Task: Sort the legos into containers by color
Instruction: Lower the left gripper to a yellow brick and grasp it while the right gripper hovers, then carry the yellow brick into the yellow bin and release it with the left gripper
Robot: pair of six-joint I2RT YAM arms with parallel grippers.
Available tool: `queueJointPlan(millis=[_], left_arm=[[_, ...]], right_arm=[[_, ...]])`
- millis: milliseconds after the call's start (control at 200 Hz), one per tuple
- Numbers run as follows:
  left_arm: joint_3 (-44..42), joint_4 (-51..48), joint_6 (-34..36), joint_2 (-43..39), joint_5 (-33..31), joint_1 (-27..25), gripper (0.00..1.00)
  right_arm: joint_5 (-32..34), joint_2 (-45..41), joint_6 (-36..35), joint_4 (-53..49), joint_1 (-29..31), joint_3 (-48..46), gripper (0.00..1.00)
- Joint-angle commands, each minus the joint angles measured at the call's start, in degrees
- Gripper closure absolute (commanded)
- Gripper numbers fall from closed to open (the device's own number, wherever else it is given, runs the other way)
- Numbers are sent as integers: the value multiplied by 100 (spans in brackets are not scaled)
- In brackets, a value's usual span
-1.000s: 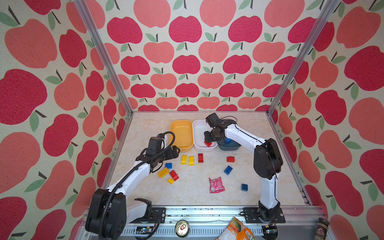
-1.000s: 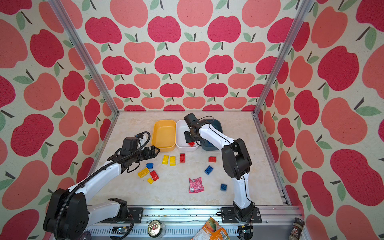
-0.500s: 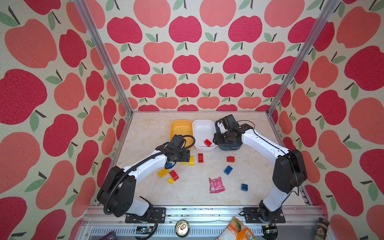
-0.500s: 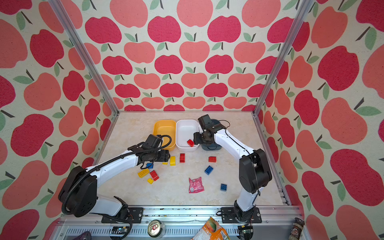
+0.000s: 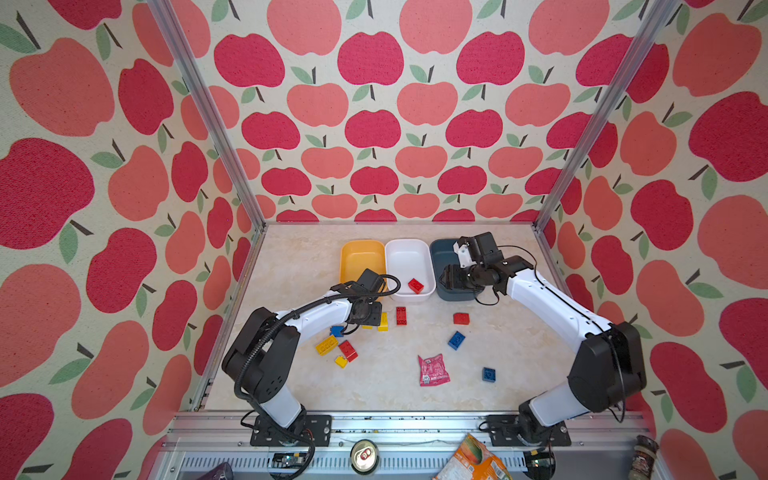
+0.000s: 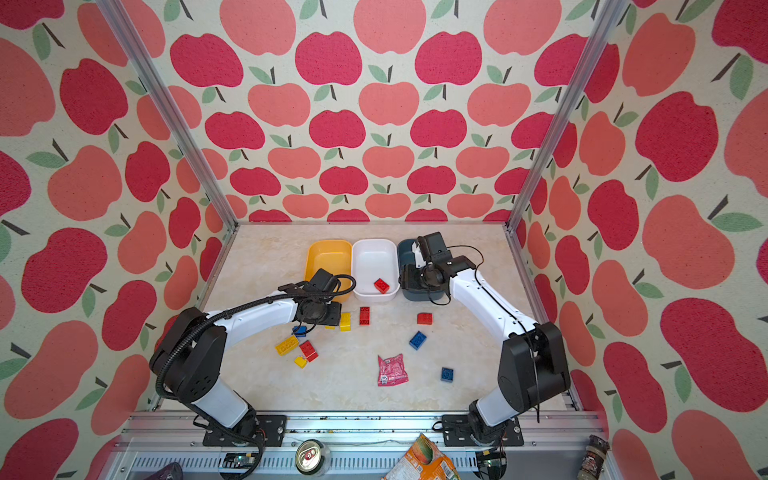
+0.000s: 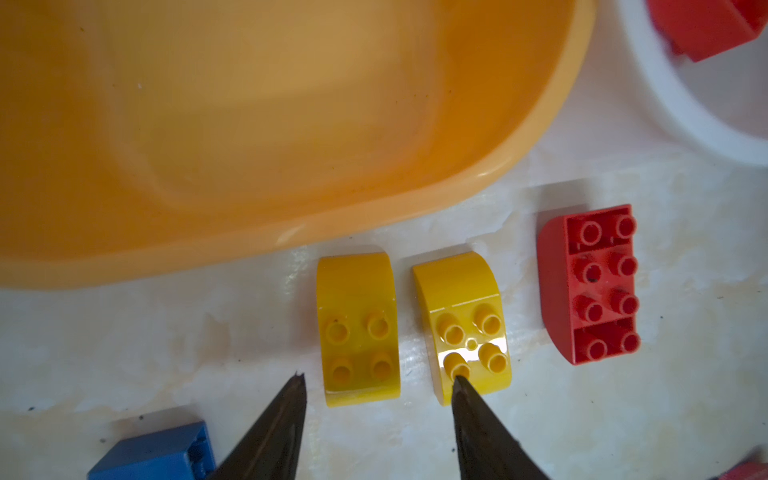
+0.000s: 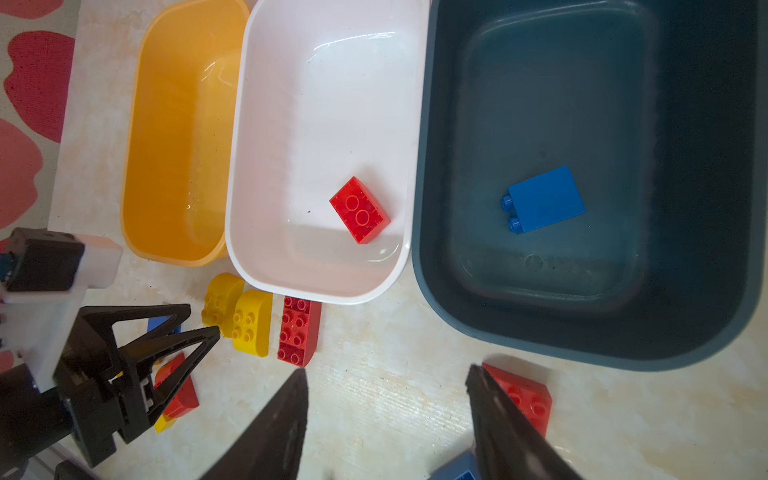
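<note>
Three containers stand in a row at the back: yellow, white and dark blue-grey. A red lego lies in the white one, a blue lego in the dark one. My left gripper is open and low over the table, its tips either side of a yellow lego; one tip overlaps a second yellow lego. My right gripper hangs open and empty by the dark container's front edge.
Loose legos lie on the table: red, red, blue, blue, and a cluster of yellow, red and blue. A pink packet lies at front centre.
My left gripper swung right to the two yellow legos before the yellow container and its jaws narrowed. My right gripper moved from the white container towards the dark one, leaving the red lego inside.
</note>
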Motion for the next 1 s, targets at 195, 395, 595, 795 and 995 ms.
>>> queueJointPlan(millis=[195,395,595,795,995], left_arm=[[113,-102,-99,266,-382,-51,51],[120,15,-108,411,-373,-51,53],[147,54,-92,540,-347,-58,56],[150,-13,-82,538,-343,-74,69],[151,-222,-43,341,-372,-150,75]], right_arm=[[-99,-171,111,103,-61,-89,37],[-86,-222,109,96,-77,-108,37],[-71,-240,118,88,-91,-120,37],[-72,-257,140,82,-109,-129,38],[-84,-254,139,92,-117,-128,38]])
